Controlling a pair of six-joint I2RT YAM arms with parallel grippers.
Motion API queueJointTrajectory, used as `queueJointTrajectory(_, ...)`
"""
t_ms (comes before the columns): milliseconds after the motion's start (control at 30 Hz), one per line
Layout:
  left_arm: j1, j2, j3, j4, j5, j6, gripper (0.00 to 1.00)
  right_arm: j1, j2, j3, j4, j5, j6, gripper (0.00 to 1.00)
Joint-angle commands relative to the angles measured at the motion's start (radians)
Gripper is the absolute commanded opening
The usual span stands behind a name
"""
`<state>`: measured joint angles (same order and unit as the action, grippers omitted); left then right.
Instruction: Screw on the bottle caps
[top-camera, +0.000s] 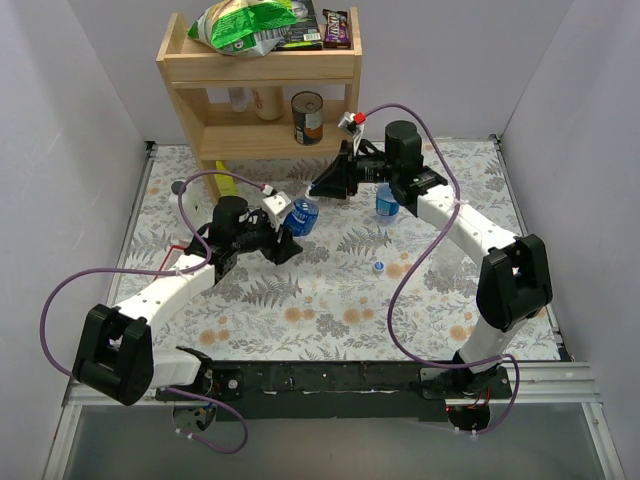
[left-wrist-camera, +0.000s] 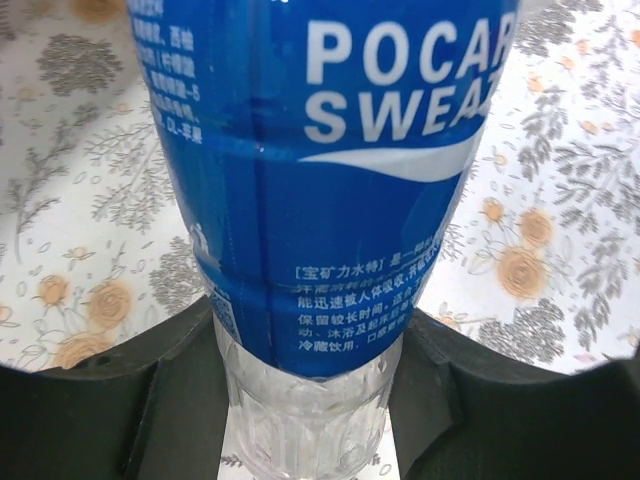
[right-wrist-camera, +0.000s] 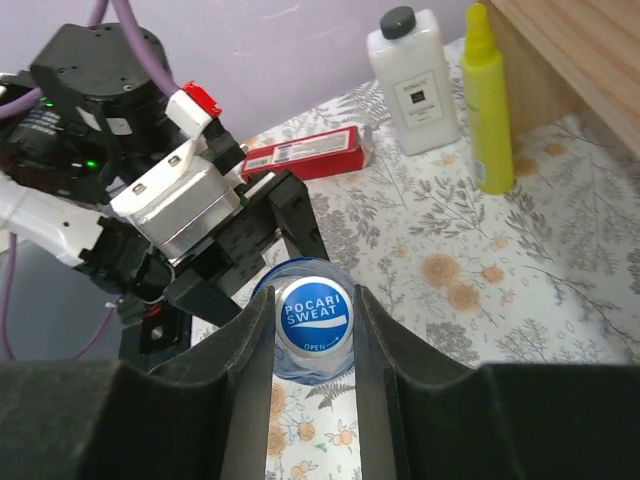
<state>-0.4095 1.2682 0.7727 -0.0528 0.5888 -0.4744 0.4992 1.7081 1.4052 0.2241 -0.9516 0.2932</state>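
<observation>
Left claw (left-wrist-camera: 312, 420): I see its jaws opening around the clear lower body of the blue-labelled bottle (left-wrist-camera: 330, 180), over the floral surface (left-wrist-camera: 80, 200). Right claw (right-wrist-camera: 313, 305): its jaws press on both sides of the blue cap (right-wrist-camera: 314, 318), which sits on top of that bottle. Outward, I see a second bottle (top-camera: 387, 201) standing just to the right and a loose cap (top-camera: 379, 266) lying on the surface nearer the arm bases. A white bottle (right-wrist-camera: 413, 85) and a yellow bottle (right-wrist-camera: 487, 100) stand beside the wooden shelf (top-camera: 260, 70).
</observation>
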Motion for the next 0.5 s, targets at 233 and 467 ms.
queueJointTrajectory(233, -0.018, -0.063, -0.076, -0.001, -0.164, 0.063, 0.98, -0.048, 0.038, 0.268, -0.540, 0.114, -0.569, 0.01)
queueJointTrajectory(467, -0.018, -0.066, -0.113, -0.033, -0.181, 0.074, 0.98, -0.067, 0.131, 0.402, -0.664, 0.208, -0.756, 0.01)
